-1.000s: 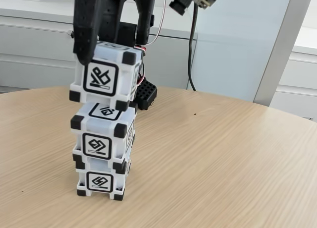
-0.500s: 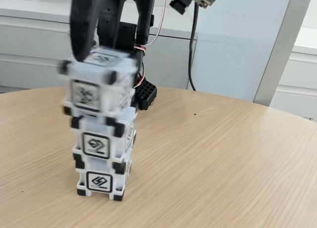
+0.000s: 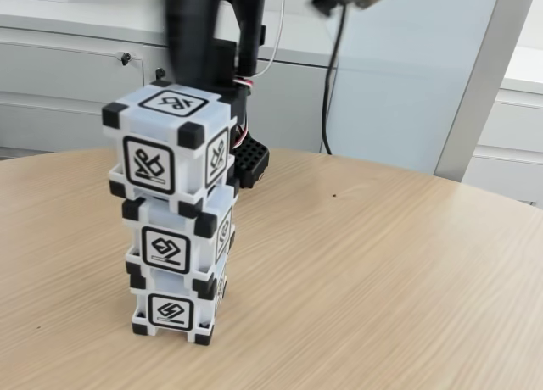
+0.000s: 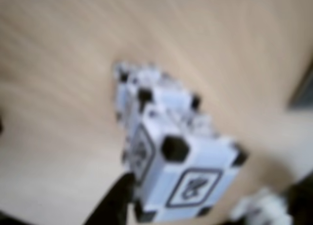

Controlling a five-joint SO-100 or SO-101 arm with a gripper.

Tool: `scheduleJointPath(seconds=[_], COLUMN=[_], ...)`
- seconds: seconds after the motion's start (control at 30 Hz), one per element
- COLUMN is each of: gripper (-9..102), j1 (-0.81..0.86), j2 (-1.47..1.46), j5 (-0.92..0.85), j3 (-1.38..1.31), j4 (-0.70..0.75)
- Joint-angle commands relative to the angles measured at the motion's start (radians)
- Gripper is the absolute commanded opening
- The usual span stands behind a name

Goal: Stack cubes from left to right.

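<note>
Three white and pale-blue plastic cubes with black corner blocks stand in one column at the left of the fixed view, on a light wood-grain round table (image 3: 382, 271). No brand or readable writing shows; each visible face carries only a black-framed square glyph of angular strokes over a short bar.

The bottom cube (image 3: 174, 309) sits on the table at lower left, its front glyph a small folded diamond shape. The middle cube (image 3: 176, 242) rests on it, roughly square to it, with a similar diamond glyph. The top cube (image 3: 168, 153) lies on the middle one, turned slightly and overhanging a little toward the left of the frame; its front, side and top faces each show a crossed, ribbon-like glyph.

The black robot arm (image 3: 199, 34) rises blurred at the upper middle of the fixed view, behind and above the top cube and apart from it. Its fingertips cannot be made out there, so whether the jaws are wide or narrow cannot be told.

In the wrist view, which is soft with blur, the stack runs from the centre to the lower right, the top cube (image 4: 188, 178) nearest the lens. One dark finger (image 4: 115, 203) of the gripper enters at the bottom edge, just beside the lower left edge of that cube; whether it touches is unclear.

A black toothed block (image 3: 251, 163) lies on the table behind the stack, just right of the top cube in the fixed view
</note>
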Motion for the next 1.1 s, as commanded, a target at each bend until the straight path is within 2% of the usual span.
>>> scheduleJointPath(seconds=[0.0,0.13,0.37,0.53,0.83,0.93,1.07], gripper=[16,0,0,0,0,0,0], j1=[-0.109,-0.227,-0.33,-0.405,-0.413,-0.413,-0.413], j2=[0.12,0.351,0.762,0.891,0.914,0.914,0.914], j5=[-0.041,-0.083,-0.219,-0.265,-0.193,-0.126,-0.08], j3=[-0.049,-0.035,0.043,0.262,0.83,0.986,1.095], j4=[0.003,0.003,-0.011,-0.029,-0.42,-0.505,-0.546])
